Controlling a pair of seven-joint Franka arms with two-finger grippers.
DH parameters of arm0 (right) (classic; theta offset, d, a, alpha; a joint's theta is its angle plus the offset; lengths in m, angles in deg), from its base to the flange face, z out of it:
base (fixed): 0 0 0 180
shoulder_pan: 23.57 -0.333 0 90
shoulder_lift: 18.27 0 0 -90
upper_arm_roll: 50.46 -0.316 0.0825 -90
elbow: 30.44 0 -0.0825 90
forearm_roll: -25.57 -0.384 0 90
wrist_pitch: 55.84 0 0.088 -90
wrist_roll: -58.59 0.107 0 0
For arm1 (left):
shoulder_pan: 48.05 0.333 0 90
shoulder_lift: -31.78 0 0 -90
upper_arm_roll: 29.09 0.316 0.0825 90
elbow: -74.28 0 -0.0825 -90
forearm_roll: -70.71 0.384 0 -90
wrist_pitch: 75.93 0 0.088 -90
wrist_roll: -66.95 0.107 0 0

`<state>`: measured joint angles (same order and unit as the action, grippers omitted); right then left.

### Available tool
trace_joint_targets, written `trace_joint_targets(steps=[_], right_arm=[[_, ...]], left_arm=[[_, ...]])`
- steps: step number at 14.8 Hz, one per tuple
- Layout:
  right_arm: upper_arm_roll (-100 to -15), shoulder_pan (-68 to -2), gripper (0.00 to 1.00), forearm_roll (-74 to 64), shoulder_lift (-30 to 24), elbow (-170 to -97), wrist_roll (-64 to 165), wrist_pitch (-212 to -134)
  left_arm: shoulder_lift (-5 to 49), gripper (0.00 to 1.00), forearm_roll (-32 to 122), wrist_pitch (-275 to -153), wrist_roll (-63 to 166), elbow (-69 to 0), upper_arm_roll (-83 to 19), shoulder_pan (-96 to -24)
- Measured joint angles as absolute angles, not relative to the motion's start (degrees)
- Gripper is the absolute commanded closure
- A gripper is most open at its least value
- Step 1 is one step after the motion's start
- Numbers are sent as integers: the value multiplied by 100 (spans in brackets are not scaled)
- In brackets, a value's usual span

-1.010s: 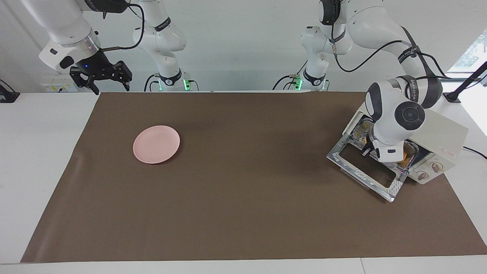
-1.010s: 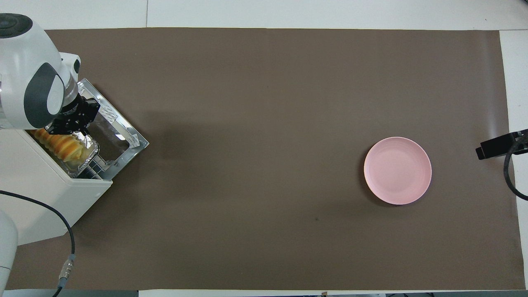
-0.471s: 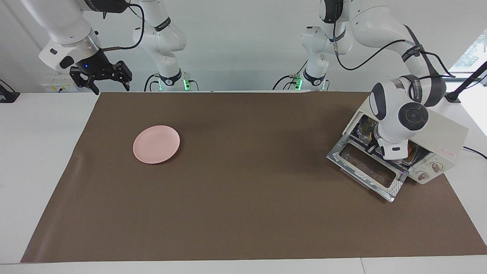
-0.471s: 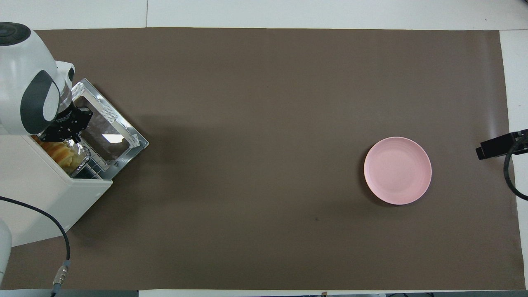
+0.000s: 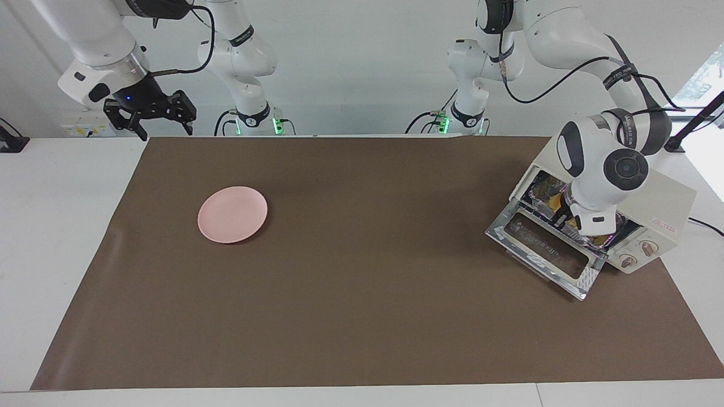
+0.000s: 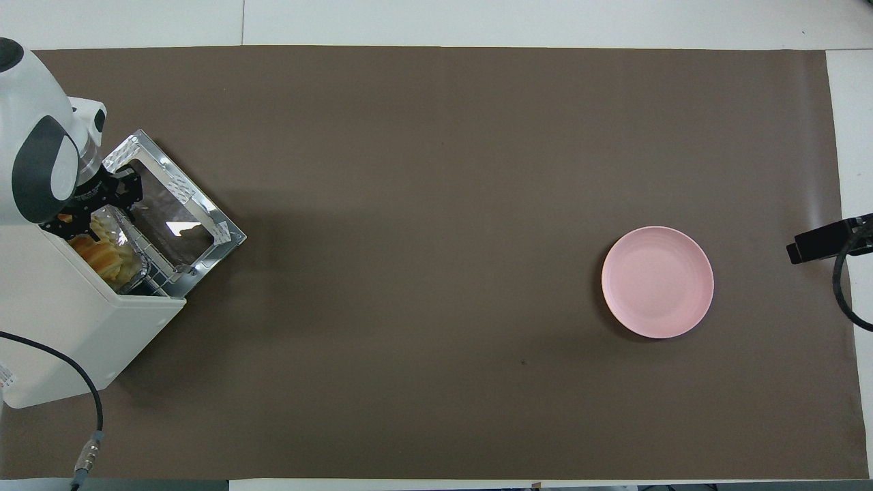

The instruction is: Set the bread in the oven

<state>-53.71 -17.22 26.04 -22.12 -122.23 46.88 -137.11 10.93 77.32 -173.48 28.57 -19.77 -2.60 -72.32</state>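
The cream-white oven point(image 5: 662, 198) stands at the left arm's end of the table with its glass door point(image 5: 543, 249) dropped open. Inside it, the yellow-orange ridged bread point(image 6: 102, 256) lies in a silver foil tray point(image 6: 112, 224) on the wire rack, mostly under the oven point(image 6: 68, 320) roof. My left gripper point(image 5: 565, 217) reaches into the oven mouth just above the door point(image 6: 174, 218). In the overhead view the left gripper point(image 6: 92, 215) is open, its fingers apart at the tray's rim. My right gripper point(image 5: 150, 116) waits open in the air over the table's edge by its own base.
A round pink plate point(image 5: 232, 214) with nothing on it lies on the brown mat toward the right arm's end, also seen from overhead as the plate point(image 6: 657, 281). A black cable point(image 6: 95, 402) runs from the oven's rear.
The left gripper has pushed the foil tray with the bread deeper into the oven, and its fingers have come apart. The right arm has not moved.
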Motion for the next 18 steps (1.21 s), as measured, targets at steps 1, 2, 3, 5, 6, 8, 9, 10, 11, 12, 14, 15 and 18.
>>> trace_joint_targets(steps=[1, 2, 3, 5, 6, 8, 9, 10, 11, 12, 14, 15, 18], right_arm=[[-5371, -1722, 0, 2604, -2212, -12223, 4688, -13711], [-5371, -1722, 0, 2604, -2212, -12223, 4688, -13711], [-5371, -1722, 0, 2604, -2212, -12223, 4688, -13711], [-5371, -1722, 0, 2604, -2212, -12223, 4688, -13711], [-5371, -1722, 0, 2604, -2212, -12223, 4688, -13711], [-5371, -1722, 0, 2604, -2212, -12223, 4688, -13711], [-5371, -1722, 0, 2604, -2212, -12223, 4688, -13711], [-5371, -1722, 0, 2604, -2212, -12223, 4688, -13711], [-5371, -1722, 0, 2604, -2212, -12223, 4688, -13711], [-5371, -1722, 0, 2604, -2212, -12223, 4688, -13711], [-5371, -1722, 0, 2604, -2212, -12223, 4688, -13710], [-5371, -1722, 0, 2604, -2212, -12223, 4688, -13710], [-5371, -1722, 0, 2604, -2212, -12223, 4688, -13710]], left_arm=[[1095, 0, 7733, -17510, 2890, -1970, -270, -7233], [1098, 0, 7733, -17681, 2944, -1946, -274, -7234], [1102, 0, 7732, -17809, 2989, -1886, -274, -7234], [1121, 0, 7732, -17869, 3038, -1672, -275, -7234], [1142, 0, 7725, -17869, 3043, -1577, -271, -7228], [1177, 0, 7612, -17862, 3052, -1429, -267, -7198], [1187, 0, 7481, -17828, 3080, -1357, -268, -7159], [1207, 0, 7356, -17729, 3177, -1297, -267, -7106], [1247, 0, 7275, -17596, 3376, -1254, -263, -7049], [1335, 0, 7226, -17445, 3635, -1221, -268, -6995], [1653, 0, 7194, -17214, 4016, -1202, -356, -6861], [1852, 0, 7193, -17084, 4192, -1201, -540, -6679], [2423, 0, 7192, -16370, 5221, -1207, -1264, -5996]])
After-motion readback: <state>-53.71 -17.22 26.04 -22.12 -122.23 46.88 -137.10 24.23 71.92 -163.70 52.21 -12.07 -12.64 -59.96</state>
